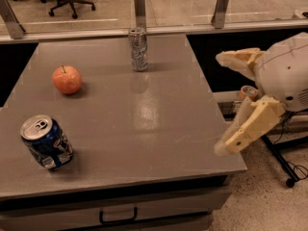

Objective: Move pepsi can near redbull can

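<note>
The pepsi can point(46, 141), dark blue with a silver top, stands upright near the front left of the grey table point(144, 119). The redbull can point(138, 49), slim and silver-grey, stands upright at the table's far edge, near the middle. My gripper point(224, 102) is at the right, just past the table's right edge, far from both cans. Its two cream fingers point(250, 127) are spread wide apart with nothing between them.
A red apple point(67, 79) lies on the left part of the table, between the two cans. A glass barrier with metal posts point(139, 6) runs behind the table. A drawer handle point(118, 217) shows below the front edge. Office chairs stand beyond the glass.
</note>
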Tool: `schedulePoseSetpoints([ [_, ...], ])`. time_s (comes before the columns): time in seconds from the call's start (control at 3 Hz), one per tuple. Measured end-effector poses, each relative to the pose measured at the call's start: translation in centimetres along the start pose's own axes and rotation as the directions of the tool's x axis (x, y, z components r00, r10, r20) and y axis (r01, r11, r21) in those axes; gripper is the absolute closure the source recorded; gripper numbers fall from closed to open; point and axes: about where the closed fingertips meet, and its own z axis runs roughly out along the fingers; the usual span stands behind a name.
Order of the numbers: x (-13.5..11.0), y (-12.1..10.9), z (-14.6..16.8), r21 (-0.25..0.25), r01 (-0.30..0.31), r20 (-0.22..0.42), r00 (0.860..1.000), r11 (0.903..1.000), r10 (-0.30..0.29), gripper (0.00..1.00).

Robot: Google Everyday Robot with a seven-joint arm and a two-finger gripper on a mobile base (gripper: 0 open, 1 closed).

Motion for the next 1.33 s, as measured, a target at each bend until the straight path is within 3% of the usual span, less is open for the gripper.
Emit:
schedulePoseSetpoints([
  [0.33, -5.7, 3.5, 4.4, -0.091, 0.045, 0.176, 0.984, 0.9948, -0.029, 0.0],
  [0.67, -10.3, 6.3, 7.7, -0.162, 0.078, 0.227, 0.973, 0.9837, -0.04, 0.0],
  [1.0, -10.9, 6.6, 8.1, -0.176, 0.074, 0.225, 0.974, 0.9817, -0.033, 0.0],
  [1.33, -10.4, 7.0, 9.7, -0.144, 0.066, 0.256, 0.966, 0.9873, -0.027, 0.0],
])
